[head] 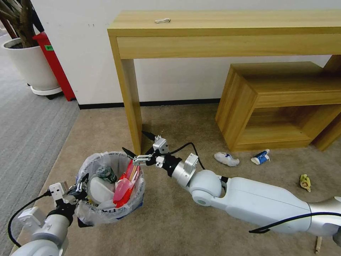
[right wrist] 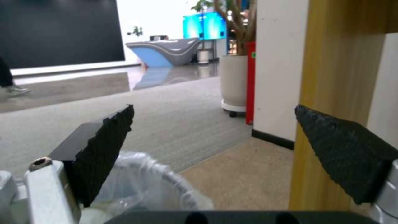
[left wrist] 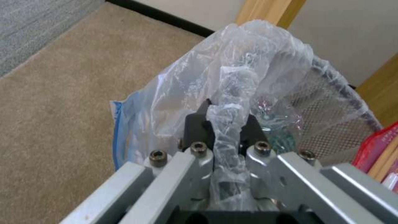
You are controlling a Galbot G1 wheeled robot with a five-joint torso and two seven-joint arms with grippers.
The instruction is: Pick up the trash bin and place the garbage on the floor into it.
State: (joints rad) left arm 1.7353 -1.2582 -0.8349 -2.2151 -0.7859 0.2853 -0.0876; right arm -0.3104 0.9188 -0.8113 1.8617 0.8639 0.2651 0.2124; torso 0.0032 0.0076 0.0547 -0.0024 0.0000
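— So, where does the trash bin (head: 110, 188) sit?

— On the beige carpet (head: 170, 227), just in front of the near leg of the tall wooden table (head: 227, 26). Its white plastic bag (left wrist: 248, 62) is bunched over the rim, and inside lie red wrappers (head: 124, 188), a white piece and a small greenish bottle (head: 106, 174).

— Who has hold of it?

— The left gripper (head: 80, 188), at the bin's side farthest from the table leg. From the left wrist, its black fingers (left wrist: 195, 127) are clenched on a twisted fold of the bag at the rim.

— And the other arm?

— The right gripper (head: 136, 149) hangs above the bin's rim on the side nearest the table leg, fingers spread wide with nothing between them — the right wrist view shows both black pads (right wrist: 104, 146) apart over the bag.

— Anything left on the carpet?

— Yes — past the table leg, before the low wooden shelf (head: 280, 103): a white slipper (head: 226, 159), a blue-white carton (head: 260, 157), and a yellowish scrap (head: 305, 182) farther out.
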